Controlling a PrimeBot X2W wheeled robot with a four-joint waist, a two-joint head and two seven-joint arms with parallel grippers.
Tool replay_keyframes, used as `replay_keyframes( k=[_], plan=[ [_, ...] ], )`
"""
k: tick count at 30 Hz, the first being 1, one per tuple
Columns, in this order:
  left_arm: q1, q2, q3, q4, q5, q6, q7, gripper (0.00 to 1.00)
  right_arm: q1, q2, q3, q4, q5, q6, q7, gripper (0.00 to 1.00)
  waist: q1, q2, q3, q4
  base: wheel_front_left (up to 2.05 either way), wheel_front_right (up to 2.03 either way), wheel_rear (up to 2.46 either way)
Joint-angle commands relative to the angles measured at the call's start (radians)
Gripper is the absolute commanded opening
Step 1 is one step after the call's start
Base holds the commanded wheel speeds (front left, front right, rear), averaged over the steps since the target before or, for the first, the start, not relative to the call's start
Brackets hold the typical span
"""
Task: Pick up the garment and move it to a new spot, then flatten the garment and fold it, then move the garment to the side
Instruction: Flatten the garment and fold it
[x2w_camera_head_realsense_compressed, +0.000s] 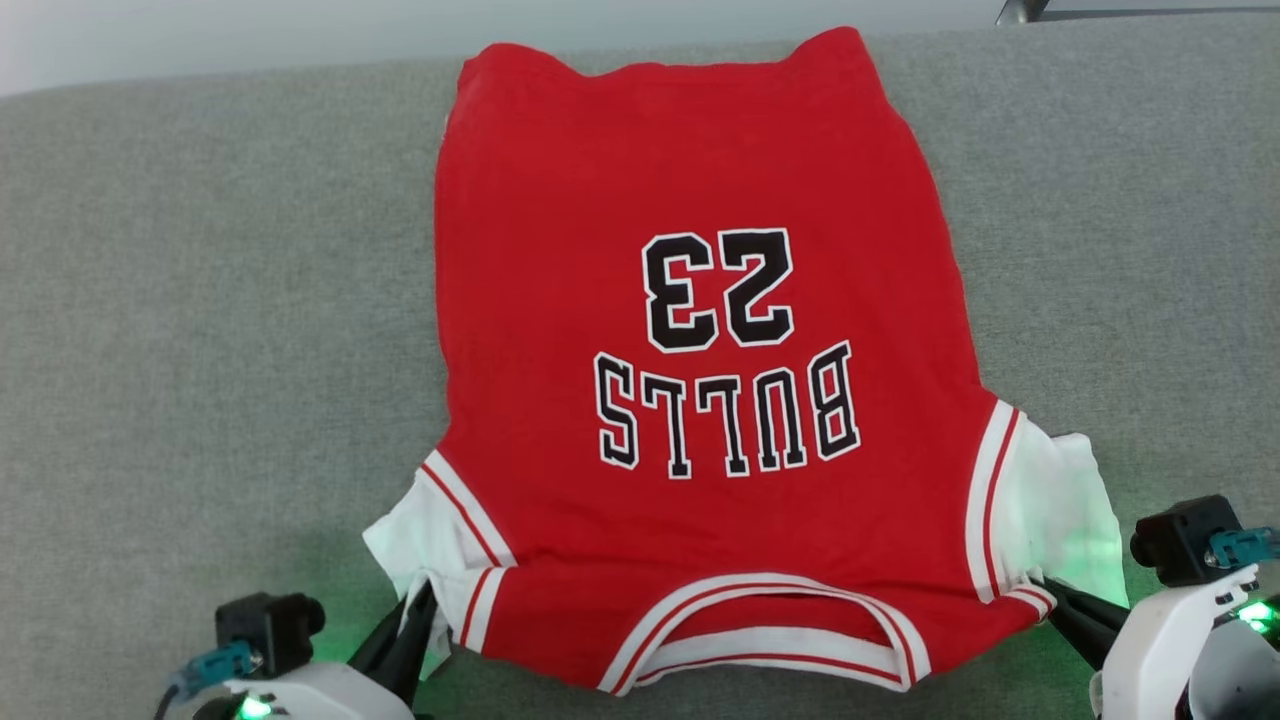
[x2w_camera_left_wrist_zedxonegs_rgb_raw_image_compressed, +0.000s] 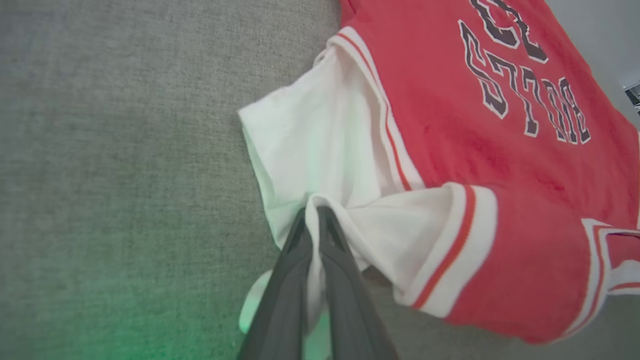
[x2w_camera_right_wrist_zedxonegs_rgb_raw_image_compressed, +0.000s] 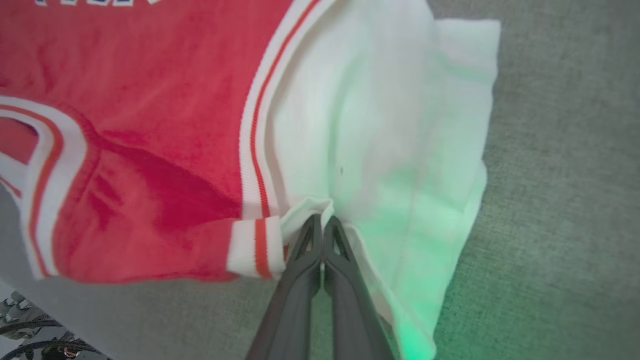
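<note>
A coarse grey woven cloth covers the table (x2w_camera_head_realsense_compressed: 200, 300) from side to side. Beyond its far edge runs a pale, smooth band (x2w_camera_head_realsense_compressed: 200, 40); whether it is wall or floor cannot be told. A dark metal fitting (x2w_camera_head_realsense_compressed: 1020, 10) shows at that band's upper right corner. Green light (x2w_camera_left_wrist_zedxonegs_rgb_raw_image_compressed: 150, 340) tints the cloth along the near side, brightest at both corners. Past the table's near edge, dark cables (x2w_camera_right_wrist_zedxonegs_rgb_raw_image_compressed: 35, 345) lie tangled on a pale floor.
</note>
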Motion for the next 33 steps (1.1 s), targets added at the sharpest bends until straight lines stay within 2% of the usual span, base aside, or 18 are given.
replay_keyframes(
  k=[1,12,13,14,15,16,22,28,30,33],
  plan=[
    [-0.001,-0.001,-0.021,0.034,0.009,0.016,0.031,0.0,-0.011,0.002,0.021,0.023,0.008,-0.001,-0.006,0.0,0.0001,0.0,0.009,0.003,0.0,0.0,0.0],
    [-0.025,-0.014,-0.054,0.093,0.013,-0.008,0.058,0.0,-0.059,0.002,0.129,0.172,0.02,-0.003,-0.059,0.0,0.0001,0.0,0.024,0.0,0.0,0.0,0.0],
    [-0.026,-0.015,-0.054,0.097,0.014,-0.006,0.053,0.0,-0.066,-0.001,0.134,0.176,0.025,-0.003,-0.063,0.22,0.0001,0.0,0.021,-0.002,0.0,0.0,0.0],
    [-0.024,-0.017,-0.054,0.1,0.012,-0.007,0.049,0.0,-0.071,-0.001,0.136,0.173,0.033,-0.003,-0.07,0.39,0.0001,0.0,0.015,-0.004,0.0,0.0,0.0],
    [-0.021,-0.019,-0.053,0.103,0.009,-0.01,0.045,0.0,-0.076,-0.003,0.138,0.165,0.041,-0.003,-0.075,0.79,0.0001,0.0,0.009,-0.006,0.0,0.0,0.0],
    [-0.016,-0.02,-0.052,0.106,0.007,-0.013,0.042,0.0,-0.082,-0.01,0.136,0.153,0.049,-0.002,-0.074,1.0,0.0001,0.0,0.001,-0.008,0.0,0.0,0.0],
    [0.001,-0.025,-0.051,0.104,0.0,-0.023,0.023,0.0,-0.094,-0.093,0.052,-0.009,0.109,-0.002,-0.015,1.0,0.0001,0.0,-0.024,-0.011,0.0,0.0,0.0],
    [-0.04,-0.033,-0.058,0.085,0.018,-0.033,0.025,0.0,-0.159,-0.155,-0.102,-0.174,0.147,-0.001,0.123,1.0,0.0001,0.0,0.01,0.017,0.0,0.0,0.0],
    [-0.062,-0.038,-0.06,0.08,0.025,-0.036,0.027,0.0,-0.22,-0.159,-0.134,-0.19,0.143,-0.001,0.168,1.0,0.0001,0.0,0.032,0.033,0.0,0.0,0.0],
    [-0.103,-0.044,-0.07,0.072,0.048,-0.038,0.032,0.0,-0.364,-0.133,-0.157,-0.152,0.126,-0.001,0.22,1.0,0.0001,0.0,0.078,0.064,0.0,0.0,0.0]
  ],
)
